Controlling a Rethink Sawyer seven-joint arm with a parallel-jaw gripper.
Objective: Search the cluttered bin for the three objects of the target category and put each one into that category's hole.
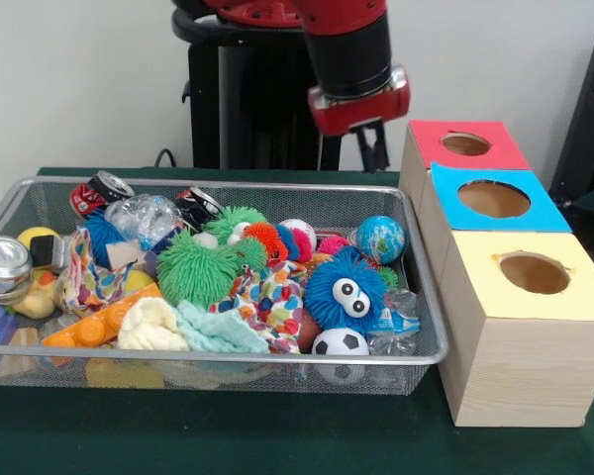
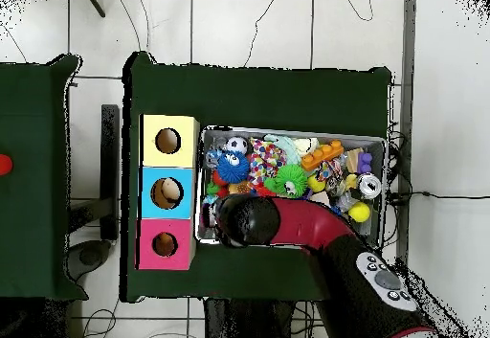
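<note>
My gripper (image 1: 373, 150) hangs below the red wrist, over the far right corner of the wire bin (image 1: 228, 358) and above its rim, holding nothing that I can see. The bin is full of mixed toys: a blue furry ball with eyes (image 1: 346, 290), a green furry ball (image 1: 196, 267), a soccer ball (image 1: 340, 342), a globe ball (image 1: 380, 238), crushed cans (image 1: 101, 191) and patterned cloths (image 1: 272, 297). Right of the bin stand three boxes with round holes: red (image 1: 465, 145), blue (image 1: 493, 198) and yellow (image 1: 535, 272). From overhead, the arm's wrist (image 2: 244, 221) hides the gripper.
A silver can (image 1: 2, 262) and an orange toy brick (image 1: 99, 327) lie at the bin's left end. From overhead, something pale shows inside the blue box's hole (image 2: 167, 192). The boxes stand tight against the bin's side on the green cloth (image 1: 277, 435).
</note>
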